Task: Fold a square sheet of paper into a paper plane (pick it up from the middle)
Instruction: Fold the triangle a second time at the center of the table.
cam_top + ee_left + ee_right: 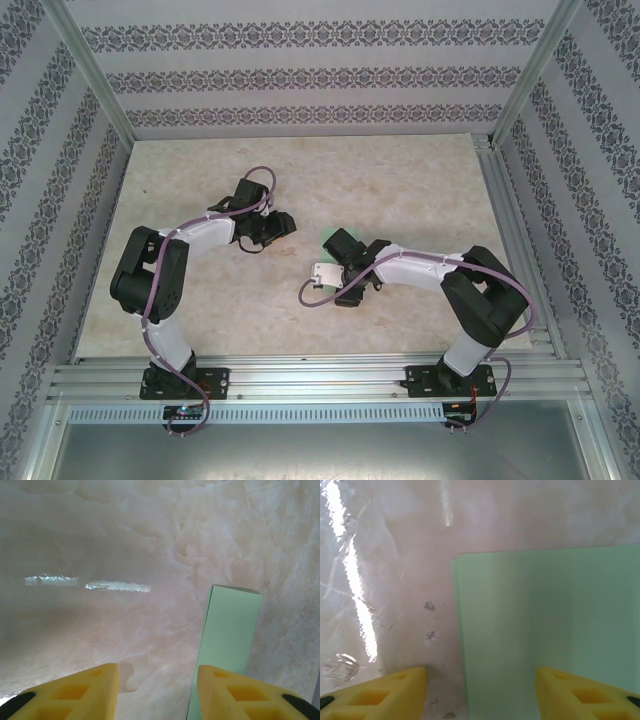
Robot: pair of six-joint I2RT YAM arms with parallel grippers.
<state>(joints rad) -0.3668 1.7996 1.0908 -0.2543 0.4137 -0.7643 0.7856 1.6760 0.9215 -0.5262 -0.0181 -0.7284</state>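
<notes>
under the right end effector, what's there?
Green paper flat on the table, two stacked edges on its left, so apparently folded. From above the right end effector covers most of it; full shape hidden.

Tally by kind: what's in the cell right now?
Green paper sheet: 1
Robot arms: 2, left arm and right arm
Total: 3

The left arm (172,340) and right arm (415,268) have white link shells between bulky black joints, each trailed by a purple cable (147,335). The left pincer (157,685) and right pincer (480,685) carry yellow fingers (85,690) with moulded rectangular recesses.
</notes>
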